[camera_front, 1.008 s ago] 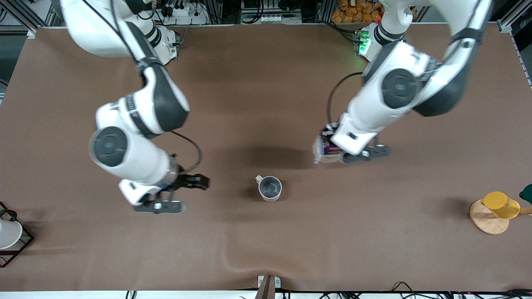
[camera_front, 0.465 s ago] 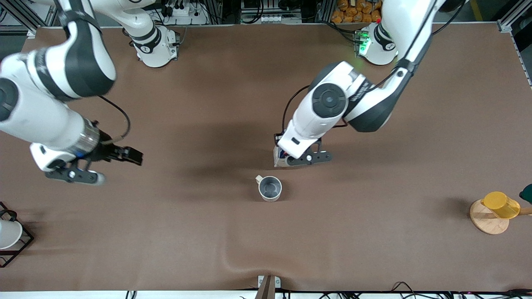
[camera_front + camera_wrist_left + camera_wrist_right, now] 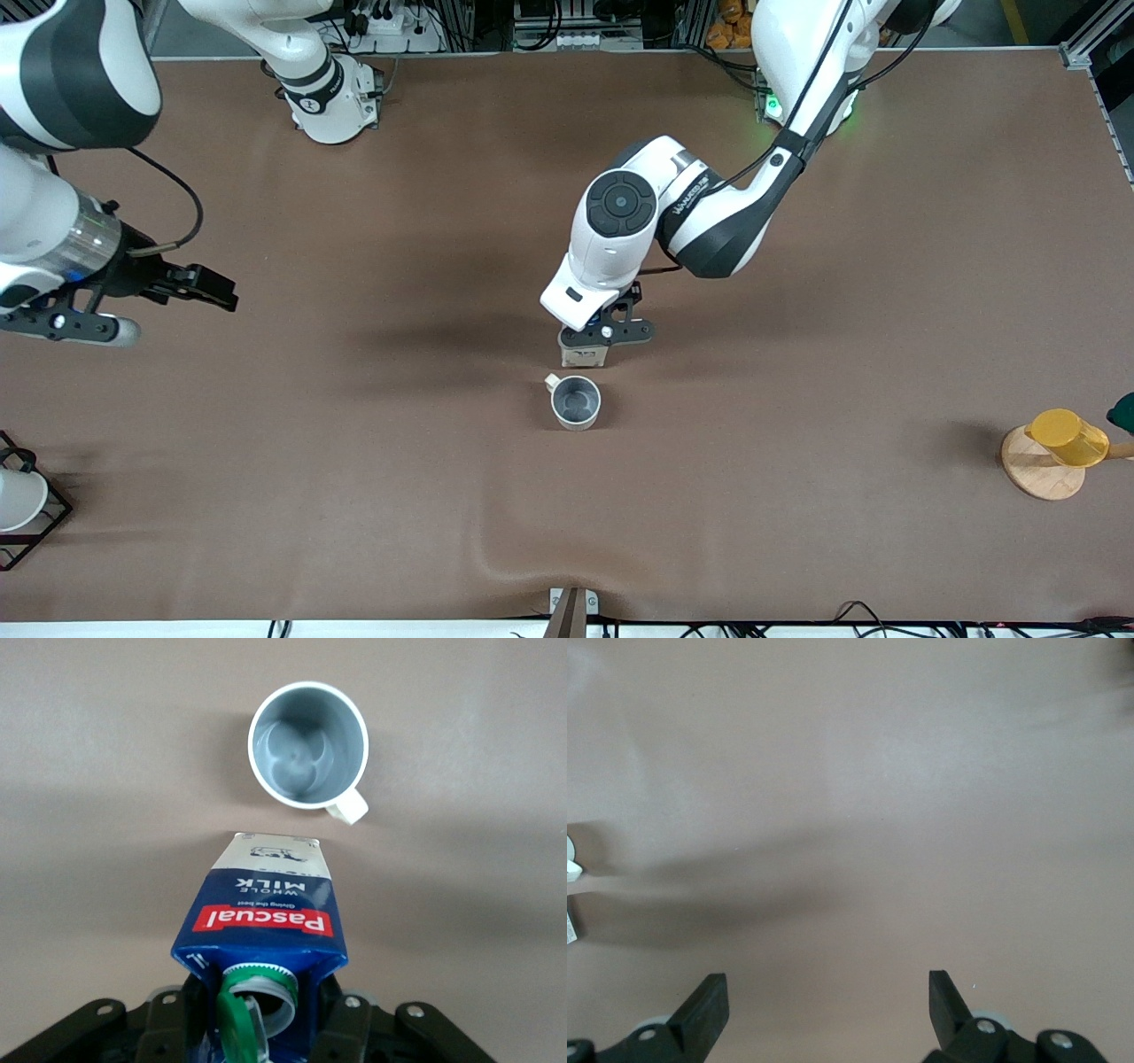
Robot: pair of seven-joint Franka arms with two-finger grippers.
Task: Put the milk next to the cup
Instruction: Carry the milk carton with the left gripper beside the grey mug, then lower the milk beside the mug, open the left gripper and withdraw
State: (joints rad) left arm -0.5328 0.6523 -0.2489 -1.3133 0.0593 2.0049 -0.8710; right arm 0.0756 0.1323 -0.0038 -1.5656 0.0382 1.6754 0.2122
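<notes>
The milk, a dark blue carton with a red label and whitish panels, is held upright in my left gripper, just beside the cup and farther from the front camera. In the left wrist view my left gripper is shut on the milk by its top, whose green cap is flipped open. The off-white cup with a grey inside stands a small gap from the carton's base. I cannot tell whether the carton touches the table. My right gripper is open and empty over the right arm's end of the table.
A yellow cup sits on a wooden stand at the left arm's end. A white cup in a black wire rack is at the right arm's end. The brown cloth has a fold near the front edge.
My left gripper has carried the milk from the left arm's side to right beside the cup. My right arm has swung away from the cup toward its own end of the table.
</notes>
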